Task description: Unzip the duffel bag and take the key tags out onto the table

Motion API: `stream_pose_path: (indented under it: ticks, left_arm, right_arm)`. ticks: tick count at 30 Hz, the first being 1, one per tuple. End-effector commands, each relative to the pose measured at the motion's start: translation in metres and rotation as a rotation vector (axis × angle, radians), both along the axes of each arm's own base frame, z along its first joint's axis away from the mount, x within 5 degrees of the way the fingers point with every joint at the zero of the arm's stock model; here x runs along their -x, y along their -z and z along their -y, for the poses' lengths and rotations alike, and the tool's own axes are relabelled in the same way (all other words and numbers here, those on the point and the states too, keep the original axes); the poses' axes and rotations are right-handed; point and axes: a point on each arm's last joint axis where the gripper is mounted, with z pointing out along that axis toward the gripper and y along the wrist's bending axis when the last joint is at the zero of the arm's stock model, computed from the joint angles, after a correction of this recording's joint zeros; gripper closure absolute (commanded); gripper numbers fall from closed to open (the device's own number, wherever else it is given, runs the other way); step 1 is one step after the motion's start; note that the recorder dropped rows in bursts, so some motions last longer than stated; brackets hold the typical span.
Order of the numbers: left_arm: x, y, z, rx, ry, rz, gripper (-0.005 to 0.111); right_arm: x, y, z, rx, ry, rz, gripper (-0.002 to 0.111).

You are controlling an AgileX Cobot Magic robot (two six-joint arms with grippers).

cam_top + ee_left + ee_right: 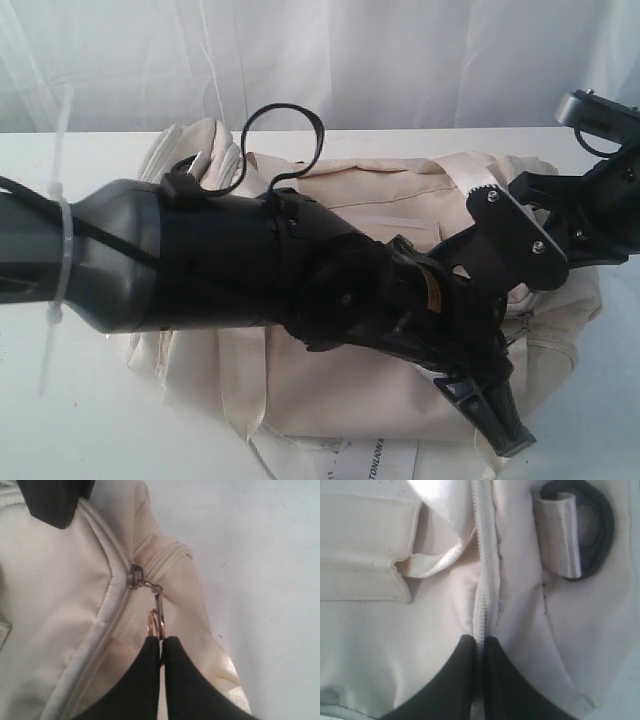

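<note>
- Two pincers work one zipper: the left gripper (161, 639) has its black fingers (145, 680) pressed together on the gold ring (153, 623) hanging from the zipper slider (135, 575) of the duffel bag (45, 605).
- Opposite, the right gripper (479, 639) is likewise nipped shut, on the closed zipper line (481, 555) itself, between a satin strap (445, 535) and a black ring (604, 530) threaded through a fabric loop (562, 530).
- Unzipping looks to be the step in hand. Doing it well calls for drawing the ring along the line of the teeth, low and steady rather than upward. The right pinch should anchor the fabric so the soft bag neither bunches nor slides on the table (80, 420).
- So thin a ring could slip free, and a slow start would test the grip.
- No key tags show in any view; presumably they lie inside the zipped bag, beneath both pincers.
- Much of the bag, resting on the white table, is masked in the exterior view by the left arm (200, 260).
</note>
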Motion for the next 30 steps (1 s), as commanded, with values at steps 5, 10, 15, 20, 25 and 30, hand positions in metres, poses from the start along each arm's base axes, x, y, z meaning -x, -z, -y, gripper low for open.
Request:
stream_pose_path:
  ticks: [5, 10, 15, 20, 25, 30]
  left_arm:
    - [0.012, 0.002, -0.015, -0.181, 0.06, -0.061, 0.107]
    - [0.011, -0.001, -0.019, -0.203, 0.052, -0.047, 0.107]
    - [0.005, -0.006, -0.031, -0.256, 0.013, -0.059, 0.107]
    - [0.001, -0.013, -0.042, -0.292, 0.002, -0.055, 0.107]
    - [-0.001, -0.02, -0.049, -0.303, -0.008, -0.056, 0.107]
    - [0.0, -0.019, -0.057, -0.337, -0.008, -0.058, 0.107]
  right_arm:
    - [-0.005, -0.001, 0.002, 0.016, 0.023, 0.047, 0.108]
    - [-0.005, 0.0, 0.003, 0.018, 0.023, 0.047, 0.108]
    - [-0.004, 0.0, 0.002, 0.017, 0.02, 0.041, 0.108]
    - [-0.004, 0.0, 0.003, 0.019, 0.019, 0.04, 0.108]
    - [-0.004, 0.0, 0.003, 0.021, 0.018, 0.04, 0.108]
    - [-0.004, 0.0, 0.003, 0.024, 0.016, 0.041, 0.108]
